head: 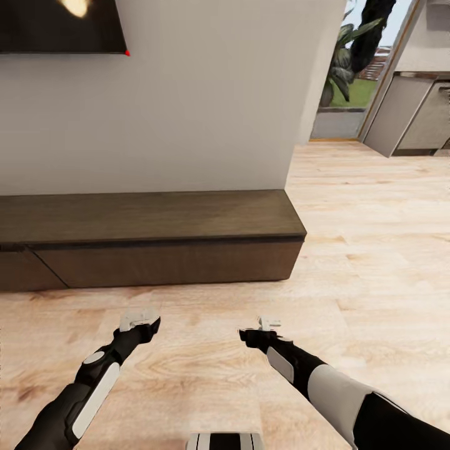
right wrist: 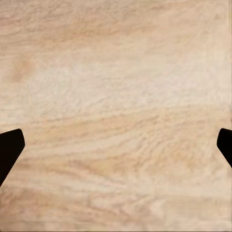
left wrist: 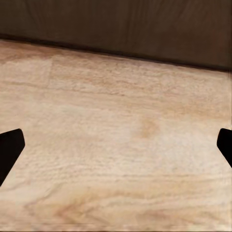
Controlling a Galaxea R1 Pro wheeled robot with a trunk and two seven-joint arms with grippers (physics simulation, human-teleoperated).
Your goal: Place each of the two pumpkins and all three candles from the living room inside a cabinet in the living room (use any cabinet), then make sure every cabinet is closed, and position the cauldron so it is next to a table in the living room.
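Observation:
The cabinet (head: 150, 240), a long low dark brown wooden unit, stands against the white wall ahead of me, its drawer fronts flush; its base also crosses the left wrist view (left wrist: 116, 24). My left gripper (head: 139, 319) hangs open over the floor a short way in front of it, holding nothing. My right gripper (head: 269, 324) is also open and empty, over bare floorboards further right. In both wrist views the dark fingertips (left wrist: 9, 147) (right wrist: 9, 147) sit far apart at the frame edges. Pumpkins, candles and the cauldron are out of view.
A dark wall-mounted screen (head: 62, 25) hangs above the cabinet. Light wooden floor (head: 375, 219) runs to the right past the wall corner towards grey kitchen cupboards (head: 412, 115) and a glazed opening with plants (head: 350, 69).

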